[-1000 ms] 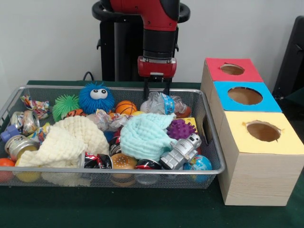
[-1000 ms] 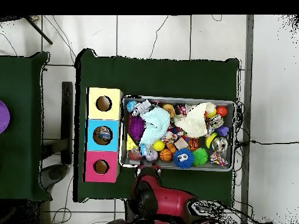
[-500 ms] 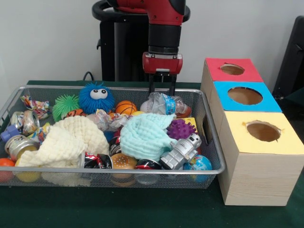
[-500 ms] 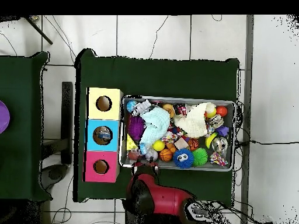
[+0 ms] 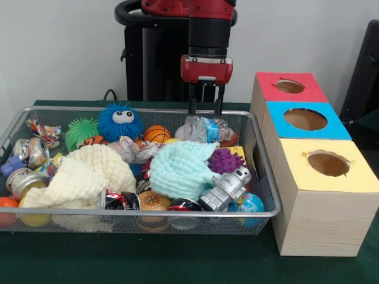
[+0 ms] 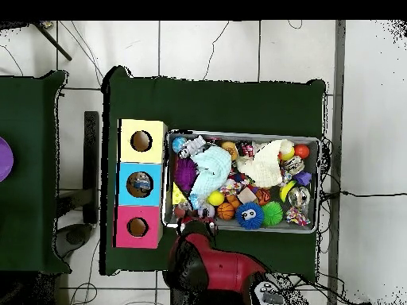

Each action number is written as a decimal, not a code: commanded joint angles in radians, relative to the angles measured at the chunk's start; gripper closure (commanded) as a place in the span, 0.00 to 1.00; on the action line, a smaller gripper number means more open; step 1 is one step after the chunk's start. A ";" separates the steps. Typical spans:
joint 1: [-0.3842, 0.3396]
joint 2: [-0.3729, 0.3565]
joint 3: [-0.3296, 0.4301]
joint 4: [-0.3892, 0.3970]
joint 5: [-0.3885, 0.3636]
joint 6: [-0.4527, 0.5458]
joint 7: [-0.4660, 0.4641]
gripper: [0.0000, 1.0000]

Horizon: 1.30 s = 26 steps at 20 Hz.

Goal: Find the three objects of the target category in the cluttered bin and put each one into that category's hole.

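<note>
Wire-mesh bin point(image 5: 265, 177), rectangular, heaped with clutter. Right of gripper point(image 5: 205, 110): three wooden boxes point(image 5: 308, 177), round holes in red, blue, yellow tops. Below-left: soft waffle-weave cloths, cream point(image 5: 83, 174) and mint point(image 5: 180, 168). Directly under parted, empty fingers: crinkled clear bottle point(image 5: 204, 129), lying crosswise, long axis left-right.

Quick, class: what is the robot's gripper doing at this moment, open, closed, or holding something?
Gripper: open, holding nothing, poised above the crumpled plastic bottle at the back of the wire bin.
</note>
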 commanded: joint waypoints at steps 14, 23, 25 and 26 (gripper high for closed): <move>-0.074 0.051 0.167 0.003 0.061 -0.095 0.351 0.00; -0.079 0.123 0.144 0.006 0.091 -0.179 0.429 0.00; -0.085 0.129 0.148 0.004 0.090 -0.170 0.442 0.00; -0.079 0.127 0.140 0.006 0.097 -0.171 0.452 0.00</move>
